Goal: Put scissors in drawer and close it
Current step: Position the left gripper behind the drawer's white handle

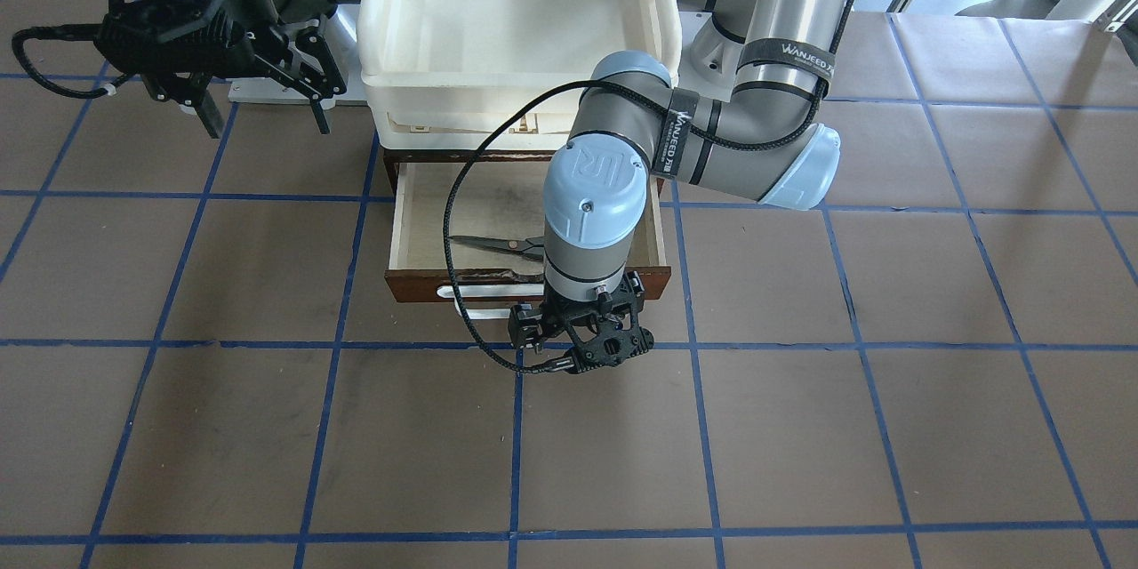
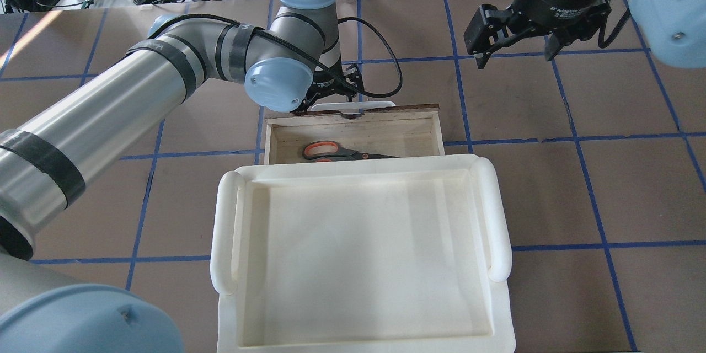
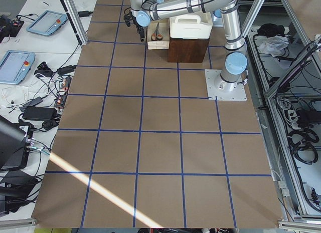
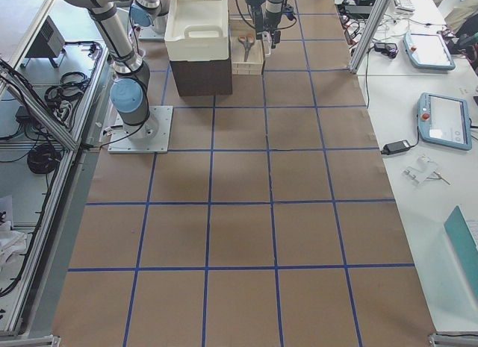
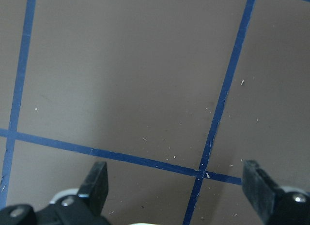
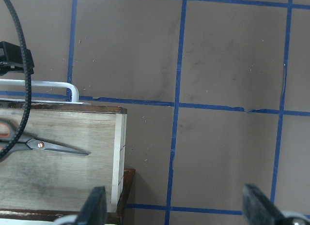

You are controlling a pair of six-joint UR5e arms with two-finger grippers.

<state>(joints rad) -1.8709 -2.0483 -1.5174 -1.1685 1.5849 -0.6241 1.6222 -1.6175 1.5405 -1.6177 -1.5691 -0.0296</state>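
Observation:
The scissors (image 2: 342,151) lie flat inside the open drawer (image 2: 353,116), orange-lined handles towards the robot's left; they also show in the front view (image 1: 489,243) and the right wrist view (image 6: 53,146). The drawer's white bar handle (image 1: 480,292) faces away from the robot. My left gripper (image 1: 578,333) points down just beyond the drawer's front, by the handle; in the left wrist view (image 5: 177,186) it is open and empty over bare table. My right gripper (image 2: 515,55) is open and empty, hovering to the drawer's right (image 6: 175,203).
A cream-white plastic tray (image 2: 220,231) sits on top of the dark wooden cabinet (image 3: 187,50) that holds the drawer. The table is covered in brown paper with a blue tape grid. A black cable (image 1: 453,222) from the left wrist loops over the drawer.

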